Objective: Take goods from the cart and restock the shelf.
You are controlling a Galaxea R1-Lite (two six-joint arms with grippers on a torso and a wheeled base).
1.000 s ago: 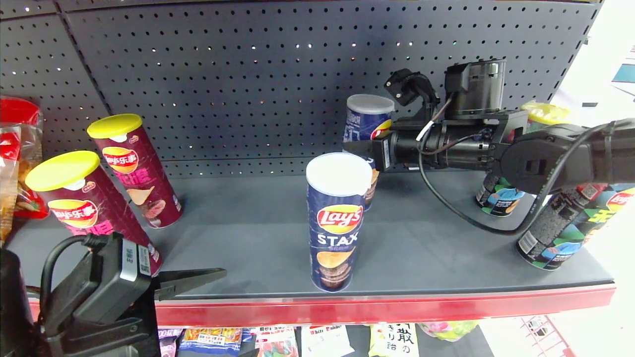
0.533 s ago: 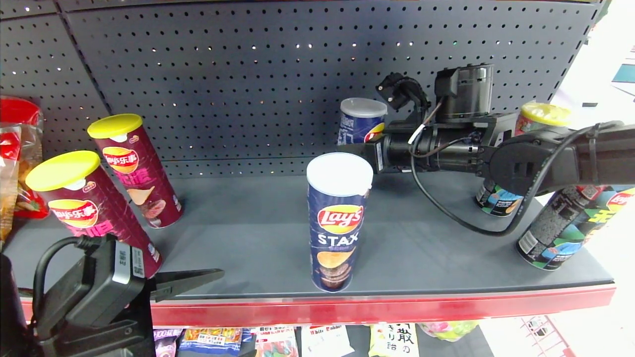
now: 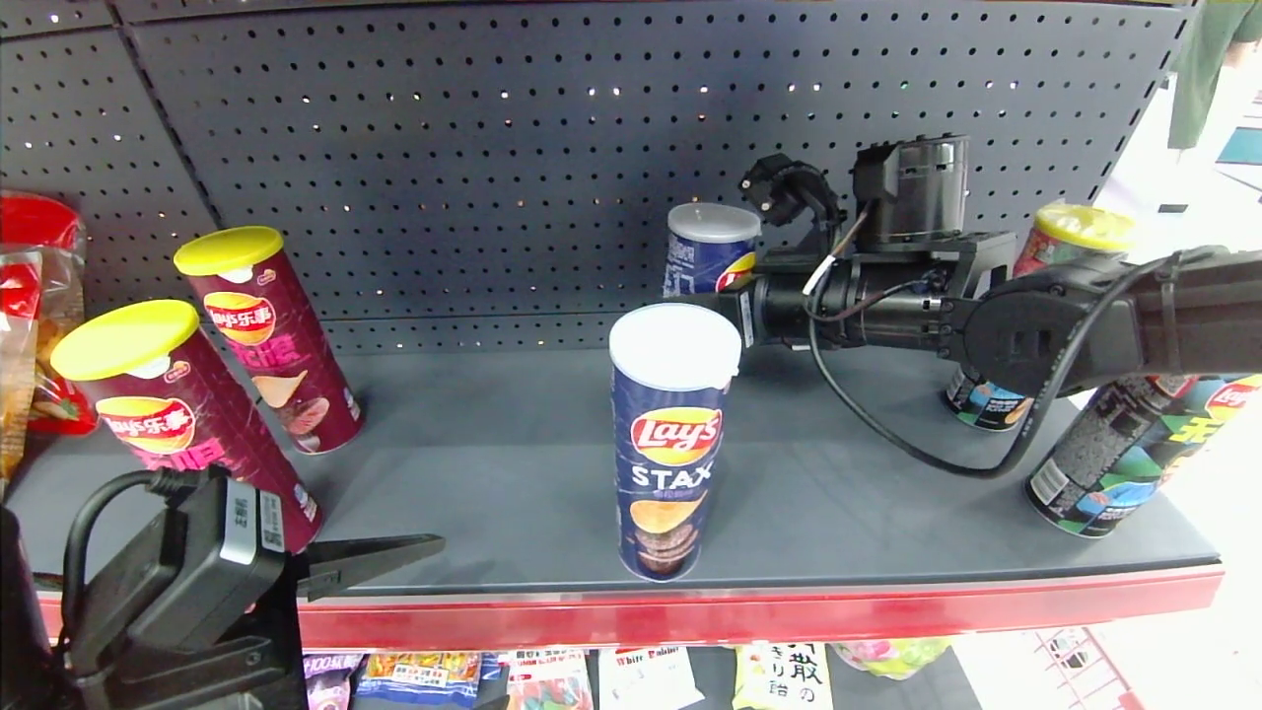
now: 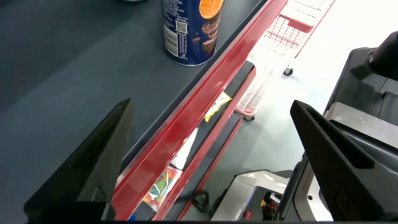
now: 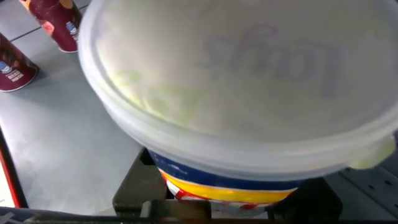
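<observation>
Right gripper (image 3: 712, 288) clamped on blue can (image 3: 712, 242), rear of shelf (image 3: 473, 444).
Held upright by its side, likely to line up behind front can (image 3: 673, 444); base hidden. Left gripper (image 4: 214, 165) wide open, empty, by shelf's front edge.

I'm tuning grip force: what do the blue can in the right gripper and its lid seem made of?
Blue can: probably cardboard tube with a glossy printed wrap, going by its sheen. Lid: translucent frosted plastic, by its cloudy see-through look.
</observation>
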